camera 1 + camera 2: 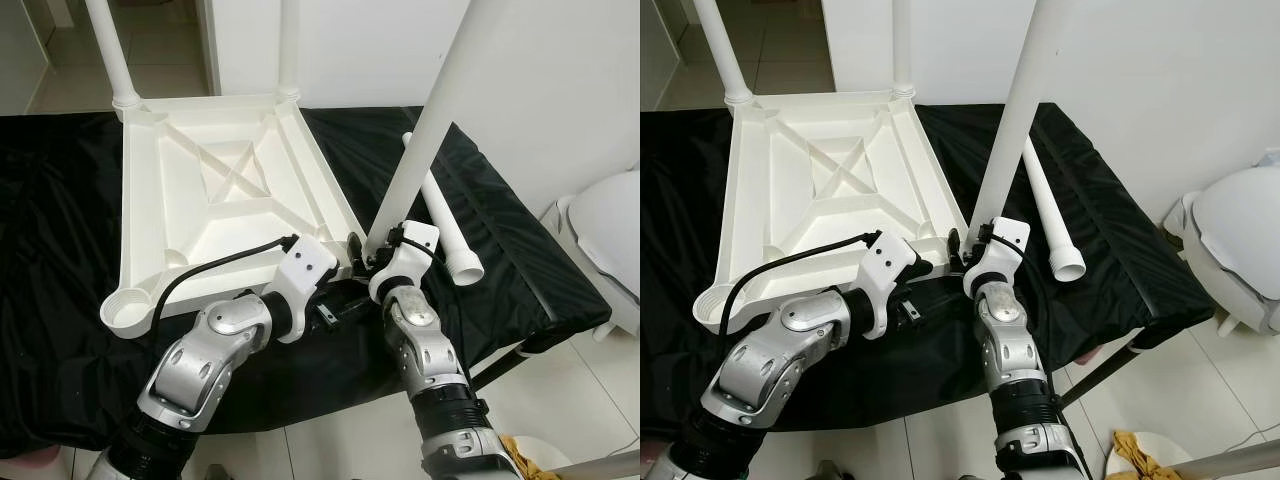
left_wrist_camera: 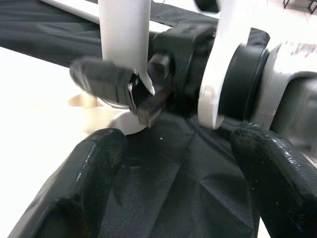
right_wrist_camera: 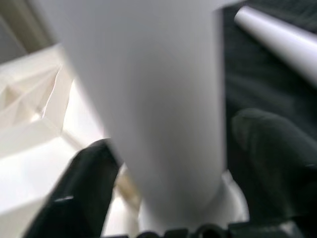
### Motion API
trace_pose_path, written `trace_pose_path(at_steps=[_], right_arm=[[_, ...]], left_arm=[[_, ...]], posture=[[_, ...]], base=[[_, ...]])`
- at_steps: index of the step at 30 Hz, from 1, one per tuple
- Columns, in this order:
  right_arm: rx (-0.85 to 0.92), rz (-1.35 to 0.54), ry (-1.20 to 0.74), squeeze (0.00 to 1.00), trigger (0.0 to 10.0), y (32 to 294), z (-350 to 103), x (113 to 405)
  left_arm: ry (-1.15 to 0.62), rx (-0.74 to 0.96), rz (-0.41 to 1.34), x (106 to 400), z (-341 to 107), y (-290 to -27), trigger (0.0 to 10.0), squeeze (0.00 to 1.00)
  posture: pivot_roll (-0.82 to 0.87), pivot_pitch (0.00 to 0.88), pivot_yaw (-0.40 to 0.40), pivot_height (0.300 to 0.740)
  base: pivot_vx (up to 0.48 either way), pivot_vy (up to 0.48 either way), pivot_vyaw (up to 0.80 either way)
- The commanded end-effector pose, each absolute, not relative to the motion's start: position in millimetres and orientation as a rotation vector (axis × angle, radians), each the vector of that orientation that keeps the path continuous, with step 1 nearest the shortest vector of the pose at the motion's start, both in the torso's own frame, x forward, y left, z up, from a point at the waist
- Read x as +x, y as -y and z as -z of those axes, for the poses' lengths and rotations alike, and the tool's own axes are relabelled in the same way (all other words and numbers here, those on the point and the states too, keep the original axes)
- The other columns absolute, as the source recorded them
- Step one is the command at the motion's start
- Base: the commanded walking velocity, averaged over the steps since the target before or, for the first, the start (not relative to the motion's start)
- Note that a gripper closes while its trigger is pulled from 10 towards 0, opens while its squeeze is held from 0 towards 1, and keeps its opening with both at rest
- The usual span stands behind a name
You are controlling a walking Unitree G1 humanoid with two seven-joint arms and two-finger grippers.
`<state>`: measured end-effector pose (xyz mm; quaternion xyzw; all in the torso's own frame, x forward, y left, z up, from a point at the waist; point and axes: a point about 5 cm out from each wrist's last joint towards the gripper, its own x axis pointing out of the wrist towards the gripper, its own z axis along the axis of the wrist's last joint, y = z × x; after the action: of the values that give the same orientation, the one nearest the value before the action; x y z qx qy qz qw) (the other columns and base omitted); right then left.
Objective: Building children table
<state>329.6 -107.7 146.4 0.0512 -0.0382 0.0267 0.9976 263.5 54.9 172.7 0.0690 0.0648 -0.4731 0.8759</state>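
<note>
The white table top (image 1: 220,190) lies upside down on a black cloth (image 1: 60,260). Two legs (image 1: 110,50) stand in its far corners. A third white leg (image 1: 425,130) stands upright at the near right corner socket, and my right gripper (image 1: 372,245) is open around its base, one black finger (image 3: 89,188) on each side. My left gripper (image 1: 335,305) hovers just in front of that corner over the cloth, open, its fingers (image 2: 84,178) wide apart with nothing between them. A fourth, loose leg (image 1: 450,230) lies on the cloth to the right.
The near left corner socket (image 1: 127,312) of the table top stands without a leg. A white rounded object (image 1: 610,240) sits on the tiled floor to the right. A white wall runs behind, and a yellow rag (image 1: 1130,445) lies on another round white object.
</note>
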Motion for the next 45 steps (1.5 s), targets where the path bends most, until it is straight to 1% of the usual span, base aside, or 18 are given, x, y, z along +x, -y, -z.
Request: trace_pose_path(at_steps=[1, 4, 5, 6, 12, 14, 17, 19, 20, 21, 26, 31, 33, 37, 40, 42, 44, 45], right_arm=[[0.110, -0.049, 0.106, 1.00, 10.0, 117.6, -147.0, 323.3], [0.077, -0.058, 0.115, 1.00, 10.0, 123.0, -146.9, 317.0], [0.048, -0.059, 0.101, 0.73, 10.0, 125.4, -144.4, 313.6], [0.030, -0.064, 0.096, 0.00, 10.0, 127.6, -142.4, 310.1], [0.017, -0.104, 0.080, 0.00, 10.0, 136.1, -133.0, 291.9], [-0.009, -0.119, 0.066, 0.00, 10.0, 143.9, -125.6, 281.6], [-0.019, -0.126, 0.060, 0.00, 10.0, 146.7, -123.3, 277.4], [-0.026, -0.134, 0.048, 0.00, 10.0, 154.5, -118.6, 269.2], [-0.026, -0.134, 0.048, 0.00, 10.0, 154.5, -118.6, 269.2], [-0.031, -0.131, 0.039, 0.00, 10.0, 160.0, -116.3, 264.5], [-0.028, -0.115, 0.055, 0.00, 10.0, 161.2, -118.1, 264.0], [-0.017, -0.111, 0.062, 0.00, 10.0, 159.4, -120.9, 264.2], [-0.016, -0.108, 0.070, 0.00, 10.0, 159.2, -123.1, 264.4], [-0.020, -0.103, 0.070, 0.00, 10.0, 160.9, -123.5, 264.4], [-0.025, -0.099, 0.070, 0.00, 10.0, 162.9, -123.8, 264.4], [-0.028, -0.094, 0.069, 0.00, 10.0, 165.5, -124.4, 265.3], [-0.028, -0.094, 0.069, 0.00, 10.0, 165.5, -124.4, 265.3], [-0.029, -0.093, 0.070, 0.00, 10.0, 165.8, -124.7, 265.8]], left_arm=[[-0.125, 0.138, 0.946, 266.6, -172.6, -57.7, 10.0, 0.00], [-0.119, 0.124, 0.923, 269.6, -173.6, -59.1, 10.0, 0.00], [-0.118, 0.121, 0.918, 270.8, -173.9, -59.7, 10.0, 0.00], [-0.116, 0.121, 0.912, 271.8, -174.1, -60.3, 10.0, 0.00], [-0.118, 0.135, 0.887, 276.7, -172.4, -64.4, 10.0, 0.00], [-0.115, 0.132, 0.855, 283.5, -172.6, -68.1, 10.0, 0.00], [-0.114, 0.128, 0.844, 286.0, -172.8, -69.5, 10.0, 0.00], [-0.102, 0.149, 0.809, 295.1, -175.0, -74.3, 10.0, 0.00], [-0.102, 0.149, 0.809, 295.1, -175.0, -74.3, 10.0, 0.00], [-0.101, 0.171, 0.791, 302.6, -175.2, -77.0, 10.0, 0.00], [-0.134, 0.204, 0.792, 308.3, -168.7, -78.5, 10.0, 0.00], [-0.202, 0.241, 0.772, 316.4, -154.4, -81.8, 10.0, 0.00], [-0.234, 0.248, 0.797, 316.1, -150.0, -81.9, 10.0, 0.00], [-0.243, 0.264, 0.818, 314.7, -148.4, -82.1, 10.0, 0.00], [-0.258, 0.278, 0.820, 315.3, -145.9, -83.6, 10.0, 0.00], [-0.306, 0.325, 0.808, 316.7, -137.6, -86.9, 10.0, 0.00], [-0.306, 0.325, 0.808, 316.7, -137.6, -86.9, 10.0, 0.00], [-0.330, 0.340, 0.786, 318.7, -134.0, -88.6, 10.0, 0.00]], posture=[[-0.01, 0.051, -0.082, 0.740], [-0.01, 0.051, -0.081, 0.740], [-0.01, 0.051, -0.079, 0.740], [-0.01, 0.050, -0.077, 0.740], [-0.02, 0.051, -0.071, 0.740], [-0.03, 0.054, -0.064, 0.740], [-0.03, 0.054, -0.064, 0.740], [-0.04, 0.066, -0.054, 0.740], [-0.04, 0.066, -0.054, 0.740], [-0.04, 0.067, -0.052, 0.740], [-0.05, 0.071, -0.045, 0.740], [-0.05, 0.074, -0.036, 0.740], [-0.06, 0.076, -0.029, 0.740], [-0.06, 0.077, -0.027, 0.740], [-0.06, 0.078, -0.026, 0.740], [-0.06, 0.076, -0.023, 0.740], [-0.06, 0.076, -0.023, 0.740], [-0.06, 0.075, -0.022, 0.740]], base=[[0.000, 0.000, 0.00], [0.000, 0.000, 0.00], [0.000, 0.000, 0.00], [0.000, 0.000, 0.00], [0.000, 0.000, 0.00], [0.000, 0.000, 0.00], [0.000, 0.000, 0.00], [0.000, 0.000, 0.00], [0.000, 0.000, 0.00], [0.000, 0.000, 0.00], [0.000, 0.000, 0.00], [0.000, 0.000, 0.00], [0.000, 0.000, 0.00], [0.000, 0.000, 0.00], [0.000, 0.000, 0.00], [0.000, 0.000, 0.00], [0.000, 0.000, 0.00], [0.000, 0.000, 0.00]])
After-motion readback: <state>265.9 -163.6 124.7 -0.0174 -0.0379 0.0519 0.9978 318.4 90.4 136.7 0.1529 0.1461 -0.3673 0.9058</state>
